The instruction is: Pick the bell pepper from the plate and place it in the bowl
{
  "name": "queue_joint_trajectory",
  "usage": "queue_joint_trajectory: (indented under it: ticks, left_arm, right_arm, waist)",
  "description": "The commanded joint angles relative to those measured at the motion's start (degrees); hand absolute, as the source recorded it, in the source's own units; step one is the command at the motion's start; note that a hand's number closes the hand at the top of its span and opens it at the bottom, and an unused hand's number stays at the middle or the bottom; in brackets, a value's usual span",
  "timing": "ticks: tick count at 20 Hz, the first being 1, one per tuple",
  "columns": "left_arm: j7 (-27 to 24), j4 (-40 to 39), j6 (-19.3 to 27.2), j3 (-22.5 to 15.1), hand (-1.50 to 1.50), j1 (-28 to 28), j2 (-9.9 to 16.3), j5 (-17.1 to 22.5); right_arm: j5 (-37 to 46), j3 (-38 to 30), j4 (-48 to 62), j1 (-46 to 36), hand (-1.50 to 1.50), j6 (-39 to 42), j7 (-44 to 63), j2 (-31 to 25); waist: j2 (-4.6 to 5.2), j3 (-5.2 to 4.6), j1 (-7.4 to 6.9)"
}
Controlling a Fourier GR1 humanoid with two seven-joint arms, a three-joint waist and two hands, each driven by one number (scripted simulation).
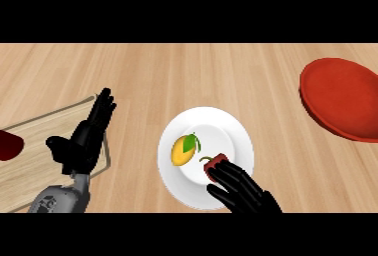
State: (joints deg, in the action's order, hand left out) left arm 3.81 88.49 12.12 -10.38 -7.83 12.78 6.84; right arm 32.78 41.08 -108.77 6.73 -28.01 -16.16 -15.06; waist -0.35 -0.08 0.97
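Fingers of my right hand point(240, 190) are curling over the red bell pepper point(213, 164), which is lying on the white plate point(221, 131). They are covering the pepper's near part, so only its far end and its small curved stem are showing past my fingertips. The pepper is sitting on the plate's near right part, and I cannot tell whether it is lifting off the plate's surface or resting on it.

Just left of the pepper, on the same plate, a yellow mango point(183, 151) with a green leaf is lying apart from my fingers. The plate is resting on the wooden desk point(192, 70), about in the middle of it.

Far right of the plate, well apart from it, the red bowl point(343, 97) is standing on the desk with nothing showing inside; its right side is running out of view.

Left of the plate, my left hand point(85, 137) is resting open with its fingers straight and pointing away from me, holding nothing. It is hovering over the edge of a wooden tray point(44, 125) with a thin metal rim. At the tray's left, a dark red object point(9, 145) is showing, partly cut off at the view's edge, and I cannot tell what it is.
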Motion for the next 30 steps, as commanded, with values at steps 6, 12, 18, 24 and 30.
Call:
queue_joint_trajectory:
  ticks: [6,12,18,24,30]
  left_arm:
    - [1.64,-1.15,-0.38,0.77,0.0,-2.69,-0.55,-1.58]
    - [1.09,0.22,-1.38,1.09,0.0,-1.2,-0.52,-1.18]
    - [-0.91,-2.83,-0.83,0.38,0.0,-1.57,-3.23,-3.21]
    - [-1.13,-0.51,-1.66,0.85,0.0,1.32,-4.38,-4.76]
    - [1.77,-0.25,-3.95,4.01,0.0,-2.09,-3.99,-4.5]
  right_arm:
    - [21.21,2.12,-13.11,-0.56,-1.5,12.17,29.03,4.21]
    - [23.12,2.76,-12.8,-3.76,-1.5,25.99,43.07,7.07]
    - [23.06,1.77,-11.06,-3.71,-1.5,32.8,49.05,8.1]
    - [16.39,-6.31,-4.41,-4.98,-1.5,32.44,40.15,6.48]
    - [13.66,-6.46,-8.9,-0.95,-1.5,32.88,37.18,5.64]
  waist:
    - [0.26,0.0,-0.72]
    - [0.32,0.01,-1.11]
    - [0.35,0.06,-0.75]
    - [0.35,0.09,-0.98]
    - [0.33,0.09,-0.79]
